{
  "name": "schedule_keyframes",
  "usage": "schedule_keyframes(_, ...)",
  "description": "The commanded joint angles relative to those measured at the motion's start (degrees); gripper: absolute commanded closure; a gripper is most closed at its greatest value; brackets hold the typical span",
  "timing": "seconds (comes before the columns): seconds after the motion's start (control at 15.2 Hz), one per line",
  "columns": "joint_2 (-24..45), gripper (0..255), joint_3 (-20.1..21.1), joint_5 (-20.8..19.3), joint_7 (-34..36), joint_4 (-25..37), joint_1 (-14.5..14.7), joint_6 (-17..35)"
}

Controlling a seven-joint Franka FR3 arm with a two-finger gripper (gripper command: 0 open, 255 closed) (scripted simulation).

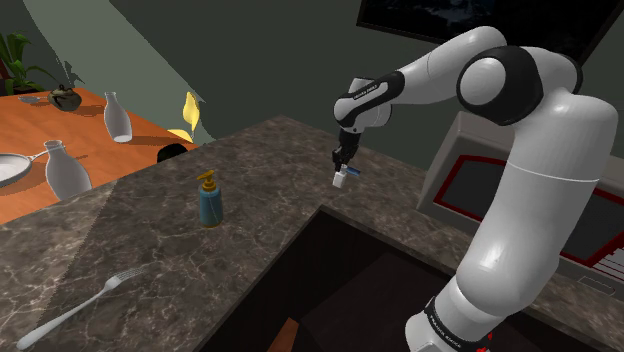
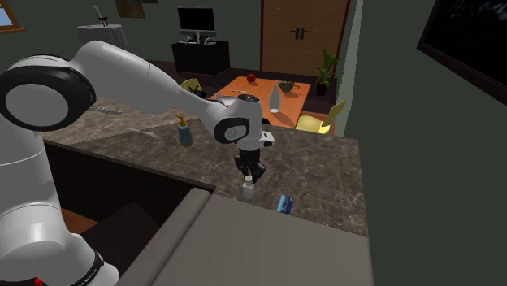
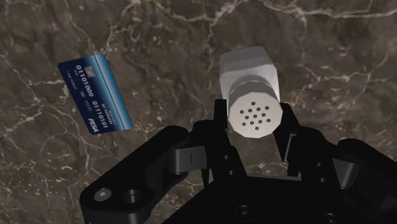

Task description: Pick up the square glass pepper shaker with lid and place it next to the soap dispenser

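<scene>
Shaker first, for it is in my grip: my pincer is clamped on it, one black finger pressed to each side of its round, hole-dotted lid, the jaws parted only by the lid's width. Its body is square and pale grey and points away from my hand toward the counter, which is dark veined stone. I cannot tell whether its base touches the stone.

Just beside the shaker a blue card lies flat on the counter, on the side away from the dispenser.

The dispenser is a blue bottle with a yellow pump. It stands upright on the same counter, well apart from the shaker. In the shoulder view the shaker hangs under my white arm, to the dispenser's right and a little higher.

On the near side of the dispenser, toward the shoulder view's lower left, a fork lies on the stone, well apart from it.

Behind the dispenser a yellow chair shows past the counter's far edge. Farther back than the dispenser, toward the upper left, stands an orange table with two white bottles upright on it.
</scene>
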Motion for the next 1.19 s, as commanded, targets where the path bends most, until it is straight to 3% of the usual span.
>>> schedule_keyframes(0.0,0.03,255,-0.01,0.0,0.0,0.01,-0.01,0.02)
schedule_keyframes(1.12,-5.99,255,-0.39,-1.56,0.98,5.89,0.34,-11.77)
